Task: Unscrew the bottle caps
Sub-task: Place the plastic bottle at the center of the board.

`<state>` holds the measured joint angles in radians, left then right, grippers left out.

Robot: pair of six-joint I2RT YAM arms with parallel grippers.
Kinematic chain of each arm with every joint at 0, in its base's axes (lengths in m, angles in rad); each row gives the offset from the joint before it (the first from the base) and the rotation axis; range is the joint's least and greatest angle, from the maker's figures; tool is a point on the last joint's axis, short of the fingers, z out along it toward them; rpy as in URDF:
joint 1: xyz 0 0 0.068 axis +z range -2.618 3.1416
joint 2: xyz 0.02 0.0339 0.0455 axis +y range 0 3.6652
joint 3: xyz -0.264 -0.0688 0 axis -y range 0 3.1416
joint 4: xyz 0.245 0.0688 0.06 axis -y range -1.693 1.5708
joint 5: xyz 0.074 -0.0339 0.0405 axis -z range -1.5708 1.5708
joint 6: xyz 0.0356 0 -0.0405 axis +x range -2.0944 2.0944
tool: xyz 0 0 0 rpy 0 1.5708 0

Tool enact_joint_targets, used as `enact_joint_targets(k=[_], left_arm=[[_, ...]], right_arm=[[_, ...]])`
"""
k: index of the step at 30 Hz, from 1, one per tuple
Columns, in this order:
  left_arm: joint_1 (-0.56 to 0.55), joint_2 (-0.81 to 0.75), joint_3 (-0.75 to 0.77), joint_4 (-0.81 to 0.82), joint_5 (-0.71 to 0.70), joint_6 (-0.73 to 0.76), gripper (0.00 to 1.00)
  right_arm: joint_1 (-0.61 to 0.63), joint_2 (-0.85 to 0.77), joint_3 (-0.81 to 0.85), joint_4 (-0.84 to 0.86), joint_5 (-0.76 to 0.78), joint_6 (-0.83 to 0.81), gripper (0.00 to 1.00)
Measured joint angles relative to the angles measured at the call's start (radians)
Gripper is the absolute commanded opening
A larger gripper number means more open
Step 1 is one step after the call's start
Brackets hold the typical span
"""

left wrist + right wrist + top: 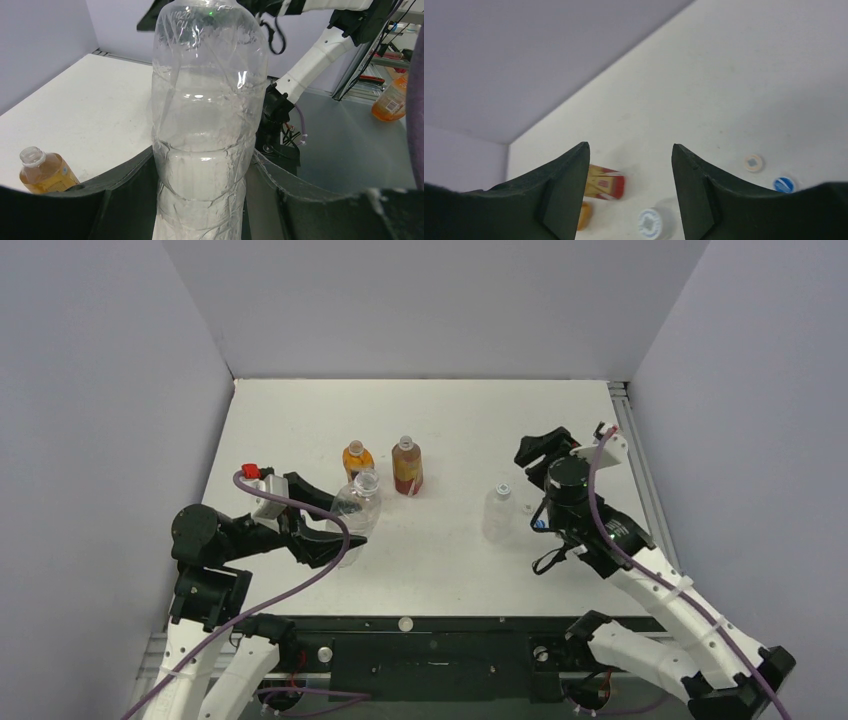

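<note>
My left gripper is shut on a large clear bottle, held upright; its neck looks open. In the left wrist view the bottle fills the gap between the fingers. An orange bottle, open-necked, and a reddish-brown bottle stand just behind. A small clear bottle with a white cap stands right of centre. My right gripper is open and empty above and right of it; its wrist view shows that cap below.
Two loose caps lie on the table in the right wrist view, one white and one blue. Grey walls close the table's back and sides. Another orange bottle stands off the table.
</note>
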<state>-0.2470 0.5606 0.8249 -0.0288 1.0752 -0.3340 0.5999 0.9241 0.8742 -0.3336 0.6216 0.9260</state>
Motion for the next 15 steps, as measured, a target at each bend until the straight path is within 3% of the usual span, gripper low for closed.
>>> enact_joint_targets(k=[6, 11, 15], left_arm=[[0.000, 0.000, 0.000, 0.014, -0.003, -0.005, 0.00], [0.000, 0.000, 0.000, 0.019, -0.010, -0.012, 0.00], [0.000, 0.001, 0.000, 0.023, -0.021, -0.025, 0.00]], right_arm=[[0.156, -0.064, 0.239, -0.018, -0.037, -0.136, 0.57], [0.225, 0.006, 0.474, 0.006, -0.315, -0.284, 0.62], [0.392, 0.101, 0.579, 0.090, -0.558, -0.389, 0.68]])
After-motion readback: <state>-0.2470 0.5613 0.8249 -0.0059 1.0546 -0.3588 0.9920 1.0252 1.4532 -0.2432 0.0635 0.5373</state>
